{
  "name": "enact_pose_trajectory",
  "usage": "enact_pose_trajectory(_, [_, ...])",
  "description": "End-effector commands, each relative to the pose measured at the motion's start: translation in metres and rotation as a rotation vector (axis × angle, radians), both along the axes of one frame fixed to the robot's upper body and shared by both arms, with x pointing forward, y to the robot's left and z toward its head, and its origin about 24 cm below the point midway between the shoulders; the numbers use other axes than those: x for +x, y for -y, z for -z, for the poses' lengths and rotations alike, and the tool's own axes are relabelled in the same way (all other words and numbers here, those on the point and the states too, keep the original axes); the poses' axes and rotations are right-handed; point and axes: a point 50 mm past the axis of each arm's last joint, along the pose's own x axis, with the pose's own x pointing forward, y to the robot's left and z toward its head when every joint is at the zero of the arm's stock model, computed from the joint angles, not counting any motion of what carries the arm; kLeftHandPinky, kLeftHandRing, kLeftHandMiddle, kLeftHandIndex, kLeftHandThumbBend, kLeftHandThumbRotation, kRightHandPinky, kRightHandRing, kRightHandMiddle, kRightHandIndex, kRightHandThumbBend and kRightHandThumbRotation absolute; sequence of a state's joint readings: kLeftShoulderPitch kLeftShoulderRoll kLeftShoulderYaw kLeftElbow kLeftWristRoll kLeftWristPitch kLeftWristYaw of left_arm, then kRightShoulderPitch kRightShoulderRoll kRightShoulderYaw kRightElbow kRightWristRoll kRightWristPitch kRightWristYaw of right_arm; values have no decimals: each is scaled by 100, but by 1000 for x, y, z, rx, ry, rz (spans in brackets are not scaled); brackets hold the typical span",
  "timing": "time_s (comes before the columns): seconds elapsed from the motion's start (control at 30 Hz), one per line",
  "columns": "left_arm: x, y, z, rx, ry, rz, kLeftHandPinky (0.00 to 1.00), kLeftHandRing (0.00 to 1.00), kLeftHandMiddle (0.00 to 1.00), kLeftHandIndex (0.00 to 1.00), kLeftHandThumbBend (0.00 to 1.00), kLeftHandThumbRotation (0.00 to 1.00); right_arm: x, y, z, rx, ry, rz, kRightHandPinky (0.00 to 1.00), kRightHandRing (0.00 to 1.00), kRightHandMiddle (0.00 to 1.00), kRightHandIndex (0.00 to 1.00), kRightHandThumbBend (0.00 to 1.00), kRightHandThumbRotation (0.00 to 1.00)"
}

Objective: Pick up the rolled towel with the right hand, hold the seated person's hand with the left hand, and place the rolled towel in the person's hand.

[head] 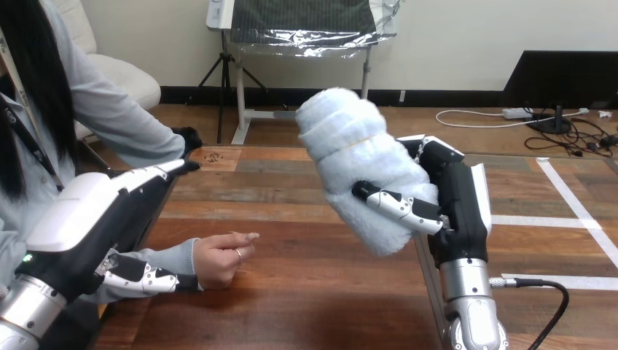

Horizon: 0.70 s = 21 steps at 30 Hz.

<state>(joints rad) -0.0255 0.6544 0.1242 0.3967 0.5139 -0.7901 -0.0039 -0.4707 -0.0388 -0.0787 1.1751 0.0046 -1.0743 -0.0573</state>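
The main risk, as I judge it, is that the rolled towel (350, 157) arrives at a palm not ready for it: the person's hand (218, 259) rests on the surface (306, 292) in the lower centre-left of the frame, loosely closed and turned on its side, so a bulky roll set on it could tumble off onto the wood. A second risk lies with the left robot hand (87, 219) at the lower left. Its fingers run out straight toward the upper centre and only its thumb lies along the grey sleeve (171, 259) near the wrist. No clasp round the wrist shows, so the person's hand could shift during the handover. The towel itself is thick and looks soft, and it is gripped near its lower end, so it may sag or slide. The right robot hand (455, 197), right of centre, is closed round that towel with a digit across its front. The roll leans up and left from the palm, raised clear of the surface and well apart from the person's hand.
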Motion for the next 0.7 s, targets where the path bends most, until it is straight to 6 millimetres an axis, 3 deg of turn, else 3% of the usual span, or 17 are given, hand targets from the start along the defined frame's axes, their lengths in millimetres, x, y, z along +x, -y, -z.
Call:
enact_pose_trajectory(0.0, [17, 1, -16, 27, 50, 25, 78, 83, 84, 85, 100, 17, 11, -1, -30, 34, 159, 9, 36, 43, 50, 49, 78, 0])
enact_pose_trajectory(0.67, [24, 0, -8, 54, 3, 29, 73, 76, 78, 78, 100, 13, 9, 2, -30, 62, 171, 8, 36, 42, 50, 50, 78, 0])
